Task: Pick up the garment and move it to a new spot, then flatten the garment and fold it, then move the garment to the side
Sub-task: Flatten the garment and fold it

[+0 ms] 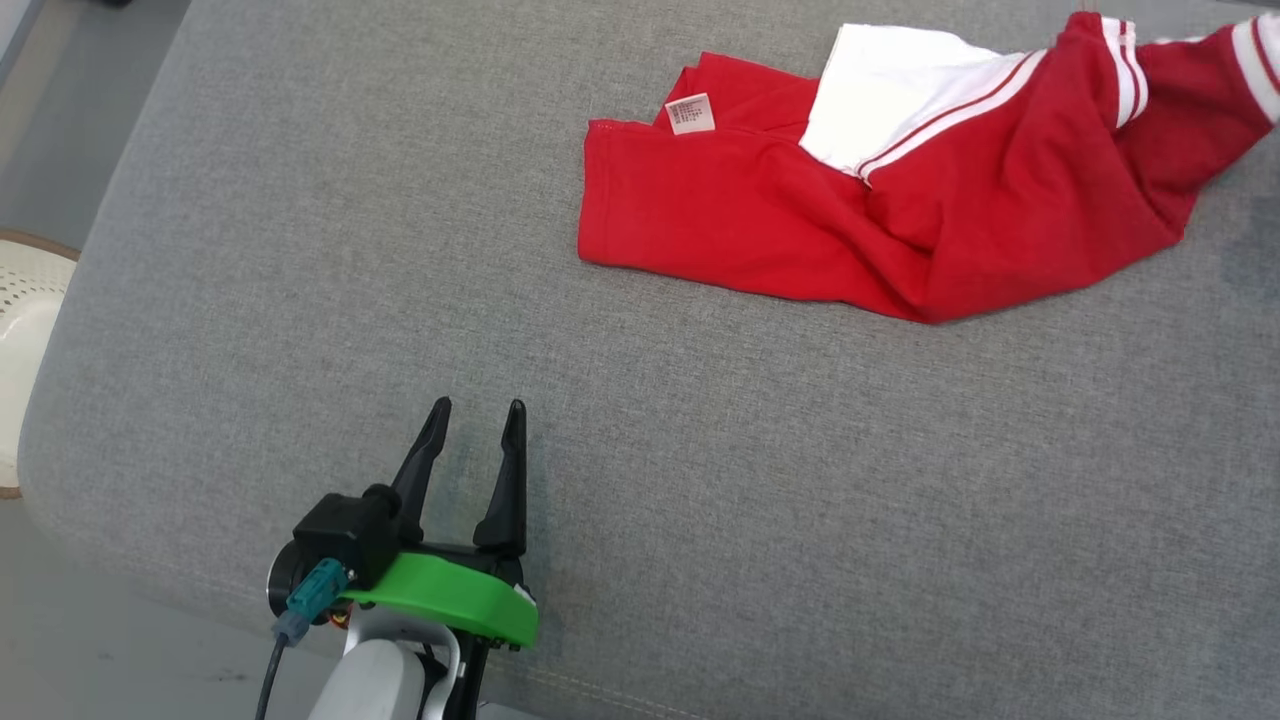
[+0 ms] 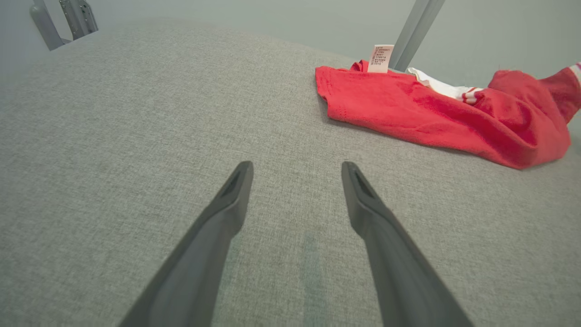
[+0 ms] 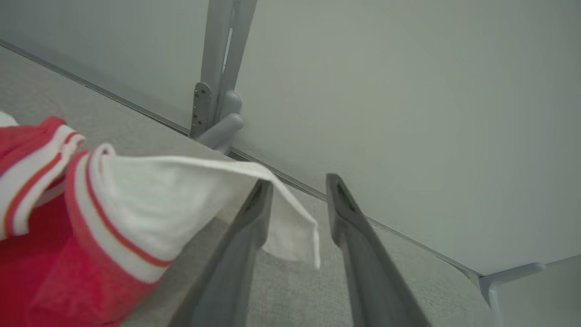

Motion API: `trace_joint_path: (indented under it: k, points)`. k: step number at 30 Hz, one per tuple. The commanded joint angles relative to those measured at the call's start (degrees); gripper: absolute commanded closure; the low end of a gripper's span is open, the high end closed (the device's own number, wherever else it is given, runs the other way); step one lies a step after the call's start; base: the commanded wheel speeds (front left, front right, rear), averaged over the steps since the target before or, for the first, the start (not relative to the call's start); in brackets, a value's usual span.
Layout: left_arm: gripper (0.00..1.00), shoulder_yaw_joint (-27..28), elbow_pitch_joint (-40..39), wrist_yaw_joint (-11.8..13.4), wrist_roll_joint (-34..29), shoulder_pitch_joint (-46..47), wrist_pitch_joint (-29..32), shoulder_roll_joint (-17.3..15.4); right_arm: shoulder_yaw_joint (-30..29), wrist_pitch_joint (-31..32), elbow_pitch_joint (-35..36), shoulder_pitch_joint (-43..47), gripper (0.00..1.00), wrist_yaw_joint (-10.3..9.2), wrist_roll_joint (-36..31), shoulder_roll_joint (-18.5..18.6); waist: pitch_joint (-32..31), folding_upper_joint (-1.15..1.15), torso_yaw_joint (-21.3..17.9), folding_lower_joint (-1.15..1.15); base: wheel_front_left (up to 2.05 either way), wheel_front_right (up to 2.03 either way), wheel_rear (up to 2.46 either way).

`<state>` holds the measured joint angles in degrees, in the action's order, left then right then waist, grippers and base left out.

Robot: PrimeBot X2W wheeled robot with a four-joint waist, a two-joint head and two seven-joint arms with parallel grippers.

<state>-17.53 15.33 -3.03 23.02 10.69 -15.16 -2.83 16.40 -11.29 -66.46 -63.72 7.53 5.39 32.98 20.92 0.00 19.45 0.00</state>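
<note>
The garment (image 1: 780, 220) is lying crosswise, well right of the gaping left tool (image 1: 478, 408), its white corner (image 3: 190, 195) draping across the parted fingers of the nearer right tool (image 3: 299, 181).

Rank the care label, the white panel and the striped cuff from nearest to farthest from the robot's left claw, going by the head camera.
1. Care label: at the left end of the red garment, nearest the left gripper.
2. White panel: mid-garment, further right.
3. Striped cuff: at the far right edge, farthest.
</note>
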Motion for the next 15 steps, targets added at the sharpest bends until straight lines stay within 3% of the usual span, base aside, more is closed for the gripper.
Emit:
trace_joint_path:
  k: [1,4,8,11,15]
  points:
    - [0.00,-0.14,0.28,0.28,0.41,0.75,0.03,-0.14,-0.74,-0.50,-0.57,0.35,0.00,-0.08,-0.81,0.55,0.03,0.00,0.21,0.00,0.00,0.00,0.00]
    - [0.00,0.35,0.52,0.54,0.38,0.00,0.03,-0.17,-5.14,-2.23,-2.83,1.85,0.00,-0.08,-1.68,-0.02,-0.92,0.00,-0.52,0.00,0.00,0.00,0.00]
    - [0.00,1.35,0.36,0.44,-0.13,-0.75,0.03,-0.16,-6.88,-3.89,1.32,3.92,0.00,-0.08,-1.46,-4.69,-2.04,0.00,-2.01,0.00,0.00,0.00,0.00]
    - [0.00,1.30,0.38,0.10,-0.11,-0.79,0.03,-0.16,-4.38,-3.88,6.66,5.29,0.00,-0.08,0.48,-8.80,-2.44,0.00,-2.69,0.00,0.00,0.00,0.00]
    - [0.00,0.35,0.48,-0.06,0.10,-0.29,0.03,-0.16,0.72,-2.80,8.42,5.36,0.00,-0.08,5.46,-12.26,-2.09,0.00,-2.36,0.00,0.00,0.00,0.00]
